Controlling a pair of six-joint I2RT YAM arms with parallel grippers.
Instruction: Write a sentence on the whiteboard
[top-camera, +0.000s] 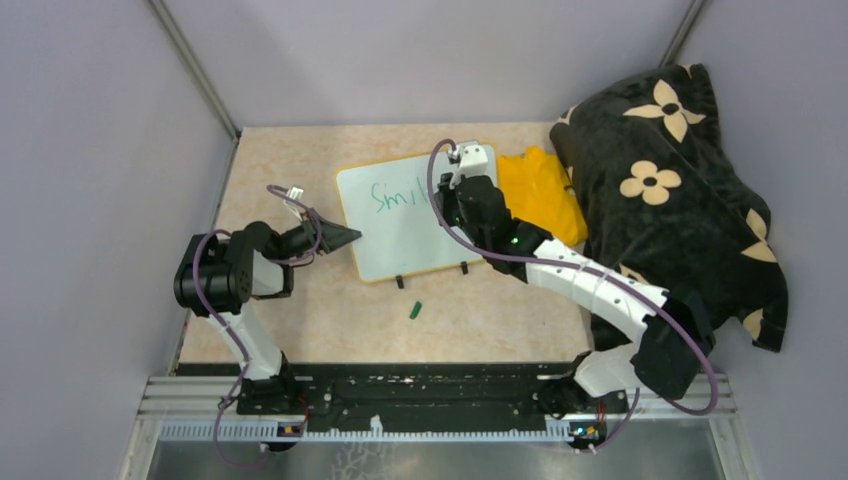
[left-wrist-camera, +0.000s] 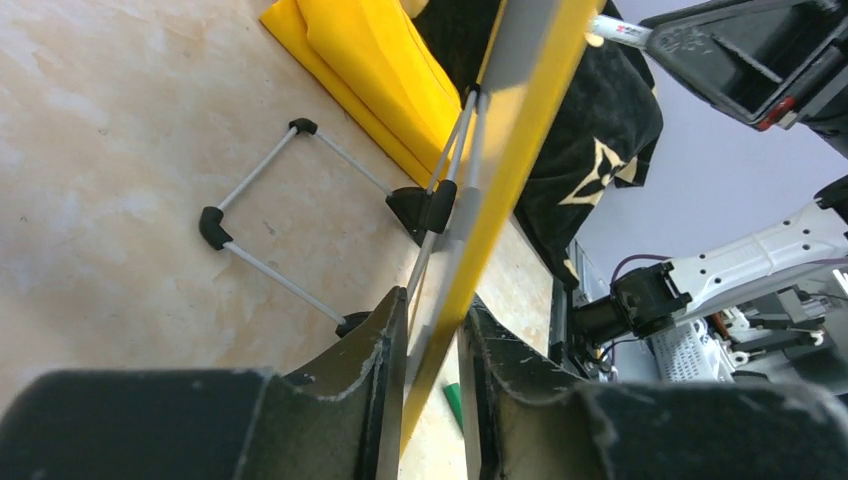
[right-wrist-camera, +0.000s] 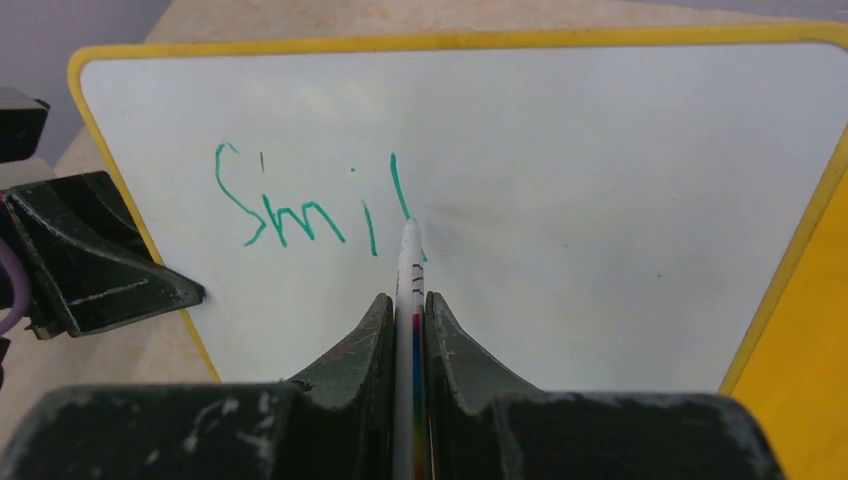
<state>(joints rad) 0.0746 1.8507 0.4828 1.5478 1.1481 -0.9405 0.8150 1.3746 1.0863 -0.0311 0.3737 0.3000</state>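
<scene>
Lettering (right-wrist-camera: 300, 205) in green runs across the upper left of the whiteboard (right-wrist-camera: 560, 150) in the right wrist view. We read "Smil", so the first word is unfinished and a second line not begun. In the overhead view the whiteboard sits mid-frame on the worktop (top-camera: 300, 320), propped on a wire stand (left-wrist-camera: 265, 215) that shows in the left wrist view. The left pincer (left-wrist-camera: 432, 335) is loosely around the board's yellow left edge, we judge to stop it sliding or tipping back under the push of the pen. The right pincer (right-wrist-camera: 408, 305) is closed on a marker (right-wrist-camera: 410, 265), held lengthwise between the fingers so that its tip points straight at the board. The tip seems to meet the surface at the foot of the "l", where the next letter should start. A green cap (top-camera: 415, 309) lies on the worktop below the board, out of the way of both arms. A yellow cloth (top-camera: 545, 190) lies just right of the board, beside a black flowered blanket (top-camera: 670, 170) at the right of the frame. The next stroke, we think, calls for light pressure.
</scene>
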